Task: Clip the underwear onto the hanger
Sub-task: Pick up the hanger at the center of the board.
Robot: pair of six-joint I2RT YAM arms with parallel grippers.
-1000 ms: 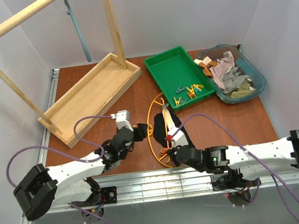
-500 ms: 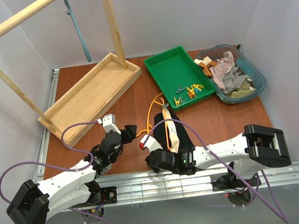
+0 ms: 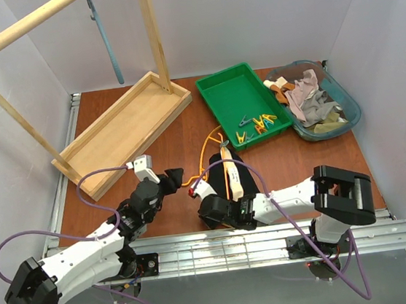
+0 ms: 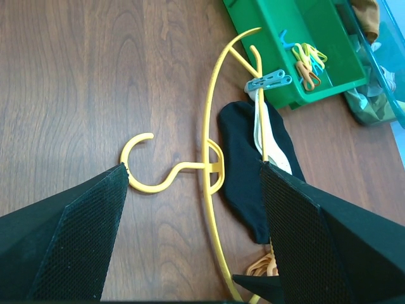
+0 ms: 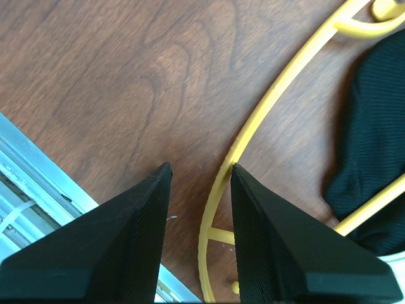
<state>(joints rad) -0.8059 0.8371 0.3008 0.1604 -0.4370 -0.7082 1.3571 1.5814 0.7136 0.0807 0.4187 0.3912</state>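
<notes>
Looking down through my left wrist camera, I see the hanger lying flat on the counter, its hook pointing left. The underwear lies on the right part of the hanger, with its cream edge running along the straight bar. A blue peg pinches that edge to the bar at the far end, just beside the green tray. An orange bit shows at the near end of the bar. It may be a second peg, but I cannot tell from here.

My left gripper hangs above the hook with its jaws wide open and nothing in them. My right gripper is low over the counter, at the near curve of the hanger. Its jaws stand only a little apart, with the hanger's yellow curve between them, but they hold nothing.

I think the far end is clipped, and the step in hand is getting a hold on the hanger. Next, the right jaws need to squeeze the thin yellow curve that sits between them. The hanger lies flat, so they must go right down to the wood. I must not tug the underwear out from under the peg.
</notes>
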